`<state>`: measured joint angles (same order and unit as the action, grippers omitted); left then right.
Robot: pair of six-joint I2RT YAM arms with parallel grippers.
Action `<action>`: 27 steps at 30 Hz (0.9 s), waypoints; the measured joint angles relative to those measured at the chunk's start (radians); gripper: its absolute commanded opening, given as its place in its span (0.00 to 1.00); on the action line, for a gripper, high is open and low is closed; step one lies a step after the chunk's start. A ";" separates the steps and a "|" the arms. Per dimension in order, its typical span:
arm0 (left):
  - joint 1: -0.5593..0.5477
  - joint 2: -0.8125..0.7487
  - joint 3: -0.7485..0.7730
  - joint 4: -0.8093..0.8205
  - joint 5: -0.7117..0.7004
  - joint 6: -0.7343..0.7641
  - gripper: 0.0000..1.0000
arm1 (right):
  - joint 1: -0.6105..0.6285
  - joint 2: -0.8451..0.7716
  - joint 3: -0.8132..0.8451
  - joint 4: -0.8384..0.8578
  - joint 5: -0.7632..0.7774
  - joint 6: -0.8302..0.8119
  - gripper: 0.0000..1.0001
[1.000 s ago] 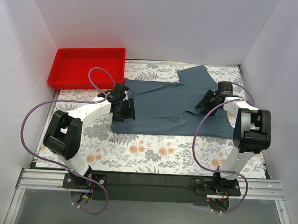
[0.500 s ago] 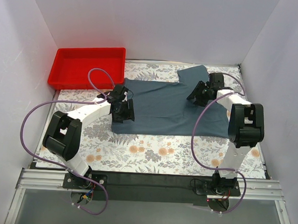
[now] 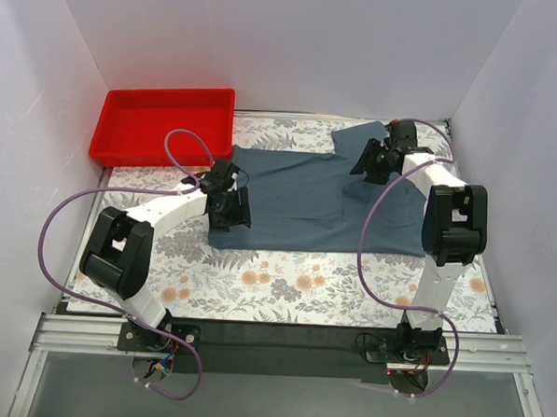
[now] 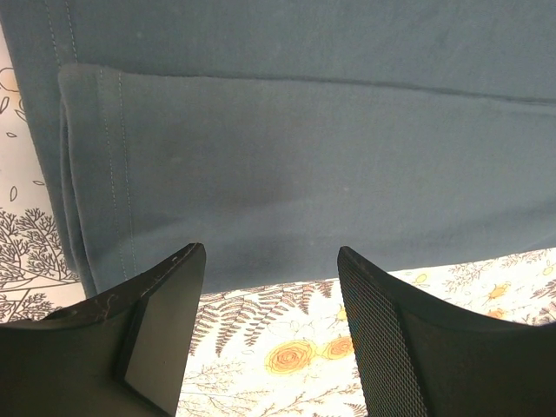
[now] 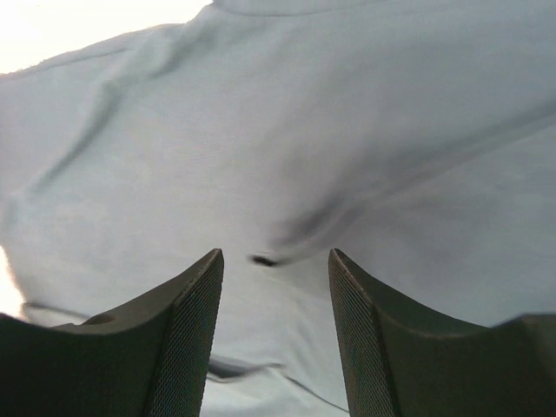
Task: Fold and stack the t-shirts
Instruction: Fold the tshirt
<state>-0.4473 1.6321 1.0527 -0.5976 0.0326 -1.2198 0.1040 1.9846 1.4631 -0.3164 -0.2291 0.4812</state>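
**Shirt partly folded, both grippers empty above opposite ends**

The slate-blue t-shirt [image 3: 307,196] lies partly folded across the middle and right of the floral table [image 3: 284,284], one sleeve [image 3: 362,138] pointing toward the far wall. Laid out smooth like this, it reads as ready for further folding, and a first fold along the body is already made. The left wrist view shows a wide layer folded over along the shirt's near side. The red tray [image 3: 161,128] sits apart at the far left corner with nothing in it.

The left gripper [image 3: 230,209] hangs over the shirt's near-left corner, its arm reaching forward and bent inward. Its fingers [image 4: 156,330] stand moderately apart with nothing between them, straddling the cloth's near border where it meets the table. That placement suits a pinch on this corner.

The right gripper [image 3: 370,162] is stretched far forward, tipped down over the fabric by the sleeve. Its jaws are likewise parted and empty, with wrinkled cloth [image 5: 304,130] below them. Whether either gripper's tips touch the fabric cannot be told.
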 measured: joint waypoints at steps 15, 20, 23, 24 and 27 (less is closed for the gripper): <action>0.013 -0.001 -0.038 0.052 -0.037 -0.004 0.55 | -0.449 -0.474 -0.412 -0.189 0.149 -0.151 0.54; 0.027 -0.001 -0.061 0.061 -0.037 0.005 0.55 | -0.529 -0.518 -0.546 -0.216 0.136 -0.141 0.54; 0.035 0.001 -0.071 0.068 -0.037 0.012 0.55 | -0.557 -0.518 -0.591 -0.212 0.121 -0.137 0.54; 0.037 0.001 -0.075 0.072 -0.037 0.014 0.55 | -0.562 -0.518 -0.599 -0.212 0.117 -0.136 0.54; 0.042 0.012 -0.080 0.082 -0.037 0.020 0.55 | -0.571 -0.518 -0.616 -0.191 0.105 -0.131 0.53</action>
<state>-0.4053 1.6444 0.9730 -0.5152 -0.0040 -1.1995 -0.4671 1.4662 0.8467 -0.5072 -0.1242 0.3504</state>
